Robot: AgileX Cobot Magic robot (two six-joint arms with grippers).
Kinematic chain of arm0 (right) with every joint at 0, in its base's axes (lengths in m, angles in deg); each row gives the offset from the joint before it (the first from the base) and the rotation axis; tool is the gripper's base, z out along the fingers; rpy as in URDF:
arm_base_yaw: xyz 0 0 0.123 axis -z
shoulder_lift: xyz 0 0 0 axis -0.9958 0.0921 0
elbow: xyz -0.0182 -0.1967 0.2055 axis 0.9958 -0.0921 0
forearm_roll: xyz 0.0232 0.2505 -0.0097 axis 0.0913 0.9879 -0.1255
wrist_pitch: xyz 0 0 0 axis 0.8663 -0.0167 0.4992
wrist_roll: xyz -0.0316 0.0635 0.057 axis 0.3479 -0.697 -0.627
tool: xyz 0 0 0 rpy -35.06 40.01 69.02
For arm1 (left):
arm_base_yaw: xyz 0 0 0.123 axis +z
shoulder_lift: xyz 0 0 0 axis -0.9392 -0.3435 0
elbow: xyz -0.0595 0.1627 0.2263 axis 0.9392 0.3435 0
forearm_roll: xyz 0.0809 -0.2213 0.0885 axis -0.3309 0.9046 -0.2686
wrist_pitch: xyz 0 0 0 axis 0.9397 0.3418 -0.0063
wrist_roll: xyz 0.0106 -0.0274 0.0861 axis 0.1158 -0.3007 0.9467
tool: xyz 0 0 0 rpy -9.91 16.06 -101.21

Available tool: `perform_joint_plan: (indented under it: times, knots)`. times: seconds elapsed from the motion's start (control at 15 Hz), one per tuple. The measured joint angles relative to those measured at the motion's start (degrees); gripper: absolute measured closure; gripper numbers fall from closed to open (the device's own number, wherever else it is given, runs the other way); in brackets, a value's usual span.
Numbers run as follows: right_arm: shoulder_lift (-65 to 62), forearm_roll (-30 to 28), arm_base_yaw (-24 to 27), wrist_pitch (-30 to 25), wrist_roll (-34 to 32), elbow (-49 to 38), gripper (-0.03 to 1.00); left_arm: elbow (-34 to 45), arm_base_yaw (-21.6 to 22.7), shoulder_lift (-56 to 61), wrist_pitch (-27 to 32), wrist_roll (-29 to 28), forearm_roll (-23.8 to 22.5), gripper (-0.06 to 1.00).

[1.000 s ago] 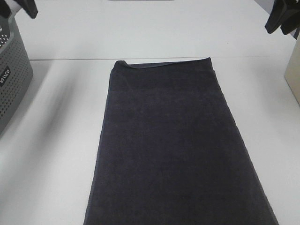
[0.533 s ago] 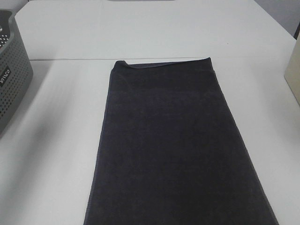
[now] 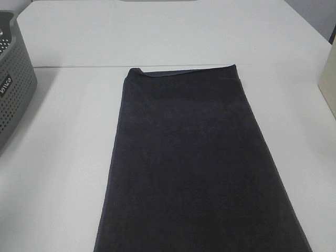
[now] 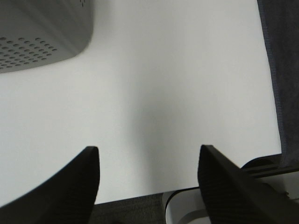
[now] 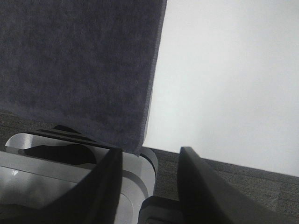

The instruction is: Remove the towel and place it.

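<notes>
The towel (image 3: 199, 163), dark charcoal and folded into a long rectangle, lies flat on the white table (image 3: 58, 157). Its near end runs off the lower edge of the exterior high view. Neither gripper appears in that view. In the left wrist view my left gripper (image 4: 148, 149) is open over bare table near the front edge, with a strip of towel (image 4: 286, 70) off to one side. In the right wrist view my right gripper (image 5: 150, 151) is open and holds nothing. It sits beyond the table's front edge, where the towel's hemmed corner (image 5: 79, 60) hangs over.
A grey perforated basket (image 3: 13, 89) stands at the table's left edge, and its corner (image 4: 42, 32) shows in the left wrist view. A beige box (image 3: 329, 79) sits at the right edge. A seam crosses the table behind the towel.
A second ago both grippers showed dark at the top corners of the exterior high view. They have since left that view. The towel has not moved.
</notes>
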Motion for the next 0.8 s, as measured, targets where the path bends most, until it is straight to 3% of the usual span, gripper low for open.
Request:
perform_joint_plan:
  times: [0.33, 0.8]
  knots:
    - [-12.1, -0.1, 0.0, 0.9, 0.0, -10.9, 0.57, 8.3, 0.0, 11.2, -4.7, 0.0, 0.1, 0.36]
    - [-27.1, -0.1, 0.0, 2.5, -0.2, -11.6, 0.57, 10.9, 0.0, 19.8, -10.5, 0.0, 2.1, 0.36]
